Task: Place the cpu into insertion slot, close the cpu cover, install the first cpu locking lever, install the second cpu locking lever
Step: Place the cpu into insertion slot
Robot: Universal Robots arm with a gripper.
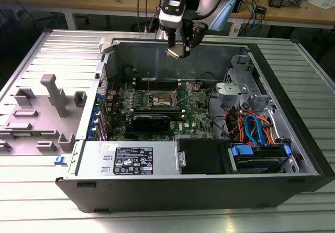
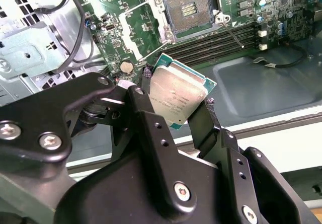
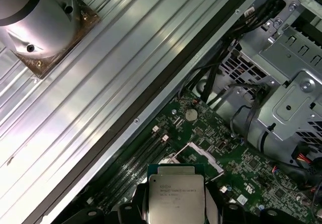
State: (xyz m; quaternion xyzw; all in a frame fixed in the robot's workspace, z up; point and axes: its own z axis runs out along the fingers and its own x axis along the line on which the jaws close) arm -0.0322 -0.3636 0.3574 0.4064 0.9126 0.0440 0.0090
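Note:
My gripper [image 1: 179, 48] hangs above the far wall of the open computer case, shut on the cpu [image 1: 176, 51]. The cpu [image 2: 176, 95] is a flat square chip with a dull silver top, clamped by its edges between the black fingers [image 2: 142, 108], and it also shows in the first wrist view [image 3: 176, 196]. The insertion slot [image 2: 191, 7] lies bare and dark on the green board below, well apart from the chip. Beside it, the cpu cover [image 2: 130, 38] is swung open. A thin locking lever [image 2: 234, 35] sticks out, unlatched. From outside, the slot [image 1: 159, 99] sits mid-board.
Black memory slots [image 2: 221, 40] run alongside the socket. A silver drive cage [image 1: 238, 89] and bundled cables [image 1: 251, 125] fill the exterior view's right of the case. The power supply [image 1: 131, 159] lies along the near wall. Grey fixtures [image 1: 52, 99] stand on the ribbed table [image 1: 47, 50] at the exterior view's left.

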